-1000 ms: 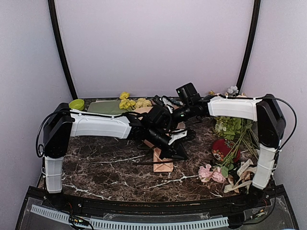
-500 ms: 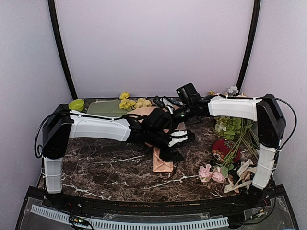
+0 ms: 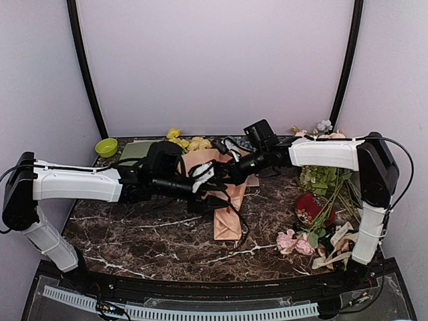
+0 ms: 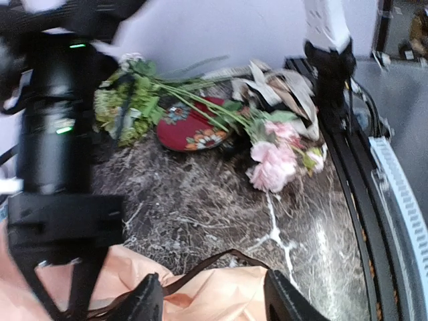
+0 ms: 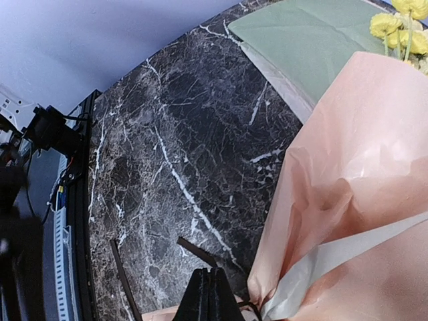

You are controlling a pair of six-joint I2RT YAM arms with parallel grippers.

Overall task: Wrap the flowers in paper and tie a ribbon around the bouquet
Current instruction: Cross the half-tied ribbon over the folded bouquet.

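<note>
Left wrist: right arm (image 4: 50, 127) looms above the paper (image 4: 214, 297), pink roses (image 4: 273, 164) beyond.

closed end effector (image 5: 209, 295) beside the peach paper (image 5: 348, 167) on the marble table (image 5: 167, 134); yellow flowers (image 5: 391, 23) and a green sheet (image 5: 301, 33) beyond.

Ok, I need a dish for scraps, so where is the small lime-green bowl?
In the top view the small lime-green bowl sits at the far left corner of the dark marble table, just left of the flat green paper sheet.
</note>
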